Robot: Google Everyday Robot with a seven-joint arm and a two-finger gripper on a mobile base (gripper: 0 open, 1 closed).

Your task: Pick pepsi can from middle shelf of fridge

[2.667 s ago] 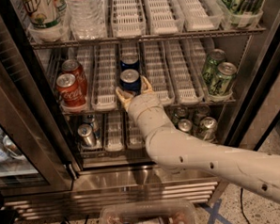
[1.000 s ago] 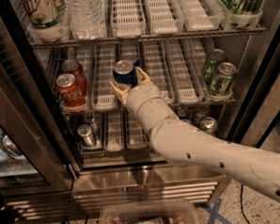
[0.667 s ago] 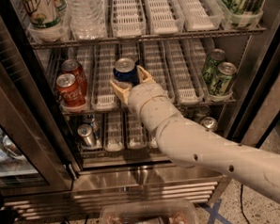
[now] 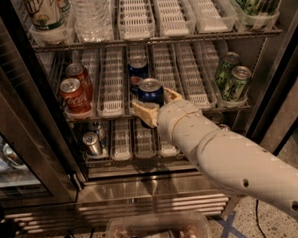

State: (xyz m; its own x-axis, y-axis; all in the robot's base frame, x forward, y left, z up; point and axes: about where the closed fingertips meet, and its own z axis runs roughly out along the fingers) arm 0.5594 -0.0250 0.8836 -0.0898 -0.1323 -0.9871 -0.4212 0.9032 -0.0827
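My gripper (image 4: 154,101) is shut on a dark blue pepsi can (image 4: 150,91) and holds it upright at the front of the middle shelf (image 4: 189,77), just above the white lanes. A finger (image 4: 141,110) shows to the can's lower left, the other at its right. The second pepsi can (image 4: 138,71) stands behind it in the same lane. My white arm comes in from the lower right. The fridge (image 4: 142,190) stands open in front of me.
Two red Coca-Cola cans (image 4: 75,93) stand at the shelf's left, two green cans (image 4: 232,78) at its right. Silver cans (image 4: 92,140) are on the lower shelf. Bottles (image 4: 91,14) are on the top shelf. A plastic tub (image 4: 157,231) lies on the floor.
The gripper has closed on the front pepsi can, tilted it, then drawn it forward and to the right. The second pepsi can now shows behind it.
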